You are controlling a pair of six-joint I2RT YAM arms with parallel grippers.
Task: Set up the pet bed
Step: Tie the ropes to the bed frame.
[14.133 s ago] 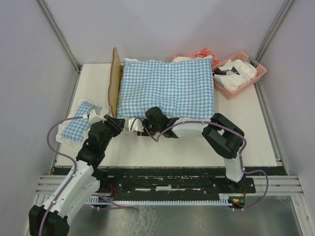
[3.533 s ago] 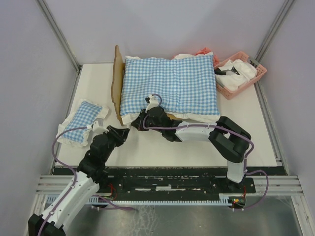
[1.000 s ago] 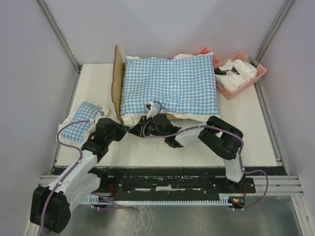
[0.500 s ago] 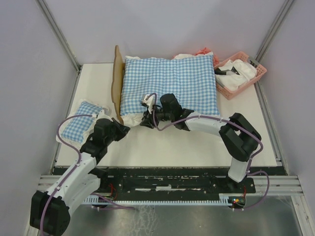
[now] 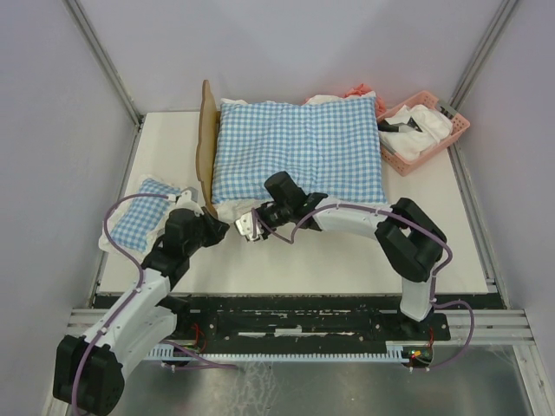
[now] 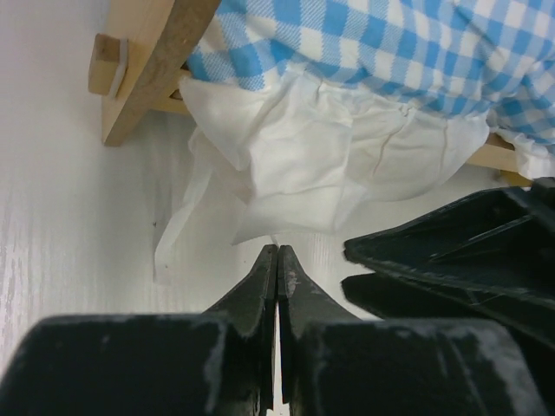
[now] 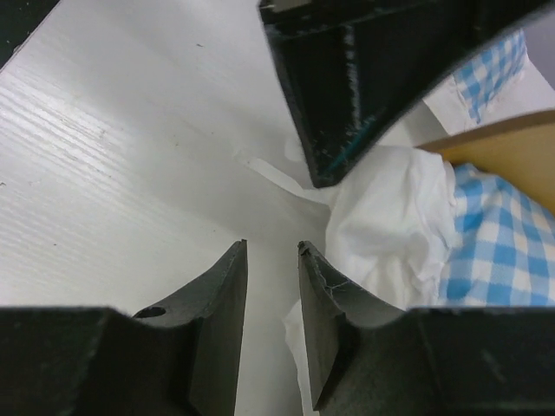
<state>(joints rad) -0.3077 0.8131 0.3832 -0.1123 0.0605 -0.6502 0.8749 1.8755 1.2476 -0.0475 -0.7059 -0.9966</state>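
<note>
The pet bed (image 5: 205, 130) stands at the back of the table, its wavy wooden headboard upright on the left. A blue-and-white checked cushion (image 5: 299, 156) covers its base, and the white frill (image 6: 329, 173) spills over the near left corner by the wooden leg (image 6: 143, 78). My left gripper (image 5: 224, 229) is shut, its tips (image 6: 277, 251) holding the frill's edge. My right gripper (image 5: 242, 228) faces it from the right, low over the table. Its jaws (image 7: 271, 247) are open with nothing between them, and the frill (image 7: 390, 225) lies just to their right.
A small checked pillow (image 5: 143, 212) lies left of the headboard, behind my left arm. A pink basket (image 5: 422, 130) with white cloth stands at the back right. Orange-pink fabric (image 5: 357, 90) shows behind the bed. Bare white table (image 5: 347, 260) lies in front.
My right gripper opened, lifted onto the cushion's front edge, then dropped back to the table by the bed's near left corner. The left gripper closed fully and barely moved.
</note>
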